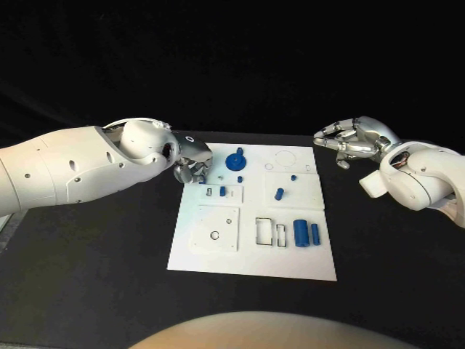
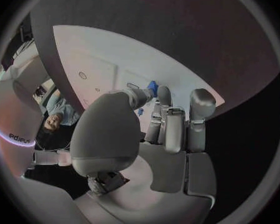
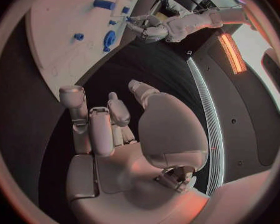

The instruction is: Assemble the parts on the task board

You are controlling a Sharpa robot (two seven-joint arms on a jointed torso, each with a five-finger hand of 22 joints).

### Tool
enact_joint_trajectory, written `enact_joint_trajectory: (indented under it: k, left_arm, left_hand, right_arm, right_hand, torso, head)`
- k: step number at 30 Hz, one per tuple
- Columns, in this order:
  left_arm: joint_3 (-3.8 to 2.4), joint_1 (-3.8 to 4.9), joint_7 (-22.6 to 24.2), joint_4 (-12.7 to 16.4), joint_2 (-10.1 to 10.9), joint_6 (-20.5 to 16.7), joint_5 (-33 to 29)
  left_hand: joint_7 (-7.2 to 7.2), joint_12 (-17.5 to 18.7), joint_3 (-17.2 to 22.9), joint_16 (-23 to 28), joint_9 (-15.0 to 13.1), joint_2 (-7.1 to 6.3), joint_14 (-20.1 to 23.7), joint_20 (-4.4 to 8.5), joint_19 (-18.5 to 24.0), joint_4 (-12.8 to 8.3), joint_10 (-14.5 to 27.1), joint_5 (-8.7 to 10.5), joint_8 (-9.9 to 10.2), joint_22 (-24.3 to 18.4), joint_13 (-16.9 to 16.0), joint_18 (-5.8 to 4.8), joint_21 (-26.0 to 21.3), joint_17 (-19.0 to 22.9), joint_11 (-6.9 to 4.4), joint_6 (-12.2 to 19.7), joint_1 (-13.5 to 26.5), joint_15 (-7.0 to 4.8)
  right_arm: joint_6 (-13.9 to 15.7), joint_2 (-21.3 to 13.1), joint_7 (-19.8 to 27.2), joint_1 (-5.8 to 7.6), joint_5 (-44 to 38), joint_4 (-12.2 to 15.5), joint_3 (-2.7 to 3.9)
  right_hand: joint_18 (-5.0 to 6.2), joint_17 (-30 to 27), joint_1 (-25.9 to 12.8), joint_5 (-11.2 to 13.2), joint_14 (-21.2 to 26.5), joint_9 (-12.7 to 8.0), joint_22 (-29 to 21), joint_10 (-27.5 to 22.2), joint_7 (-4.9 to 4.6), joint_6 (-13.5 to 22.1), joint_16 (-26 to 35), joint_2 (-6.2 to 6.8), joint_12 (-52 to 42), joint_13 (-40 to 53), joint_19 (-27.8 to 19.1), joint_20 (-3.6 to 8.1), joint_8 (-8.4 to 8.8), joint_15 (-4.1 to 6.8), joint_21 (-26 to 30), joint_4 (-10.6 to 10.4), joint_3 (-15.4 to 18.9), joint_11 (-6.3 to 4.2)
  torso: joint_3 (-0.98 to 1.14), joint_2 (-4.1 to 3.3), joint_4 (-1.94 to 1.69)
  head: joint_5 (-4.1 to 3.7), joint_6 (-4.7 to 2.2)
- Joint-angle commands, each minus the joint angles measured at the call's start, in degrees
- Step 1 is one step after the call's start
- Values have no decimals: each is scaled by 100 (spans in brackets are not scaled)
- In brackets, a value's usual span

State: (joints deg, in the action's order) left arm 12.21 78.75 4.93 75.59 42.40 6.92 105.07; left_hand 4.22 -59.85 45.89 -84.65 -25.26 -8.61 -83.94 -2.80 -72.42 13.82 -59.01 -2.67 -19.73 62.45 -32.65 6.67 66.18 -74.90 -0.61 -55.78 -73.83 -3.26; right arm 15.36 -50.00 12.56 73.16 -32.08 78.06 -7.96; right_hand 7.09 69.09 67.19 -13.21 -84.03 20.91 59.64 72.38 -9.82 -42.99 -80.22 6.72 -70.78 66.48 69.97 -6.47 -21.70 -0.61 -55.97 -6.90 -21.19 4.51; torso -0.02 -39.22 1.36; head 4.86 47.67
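The white task board (image 1: 217, 251) lies mid-table. My left hand (image 1: 191, 163) hovers over its far left corner and pinches a small blue part (image 2: 152, 86) between thumb and fingertip. A round blue part (image 1: 237, 160) stands just right of that hand. A blue peg (image 1: 280, 194) lies mid-board, a small blue piece (image 1: 222, 191) sits in a slot, and two blue cylinders (image 1: 307, 234) lie side by side near the right edge. My right hand (image 1: 353, 139) hangs off the board's far right corner, holding nothing, its fingers (image 3: 90, 129) loosely bent and apart from the thumb.
The board has empty rectangular cut-outs (image 1: 266, 231) and a raised square plate (image 1: 216, 229) on its near half. Black table (image 1: 86, 276) surrounds the board on all sides.
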Motion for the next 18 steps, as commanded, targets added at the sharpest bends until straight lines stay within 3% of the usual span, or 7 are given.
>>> enact_joint_trajectory:
  k: [1,11,18]
  left_arm:
    - [-8,-2,-175,12,34,-235,-299]
    - [-167,-1,-699,-9,174,-182,-1318]
    - [-215,1,-1147,11,256,-204,-2274]
  left_hand:
    - [-54,32,327,-28,-186,-4,-130,-11,-52,-281,-44,-17,-205,20,-4,15,31,-539,4,-88,103,-21]
    - [-68,53,919,-86,-351,-221,-192,13,-127,-710,-141,-20,-368,176,-90,-11,167,-644,-23,-164,516,-48]
    - [-95,-123,1132,-194,-436,-298,-294,34,-253,-922,-386,-23,-491,388,-390,-55,355,-838,-58,-252,783,-74]
  right_arm:
    - [-91,8,47,-5,-10,-2,0]
    - [-89,19,40,-8,-11,-15,-1]
    - [-88,26,36,-8,-11,-19,-1]
  right_hand:
    - [75,7,1,-28,-122,2,-3,36,12,28,31,-50,-32,5,-9,12,-40,30,19,-33,-9,19]
    - [76,-3,5,-29,-120,2,-5,33,13,26,37,-50,-28,-1,-10,12,-44,31,25,-37,-8,18]
    - [76,-3,5,-29,-120,2,-5,33,13,26,37,-50,-28,-1,-10,12,-44,31,25,-37,-8,18]
  torso:
    - [3,4,2]
    - [7,11,-2]
    - [6,7,-4]
  head:
    - [4,-15]
    - [23,-28]
    - [37,-45]
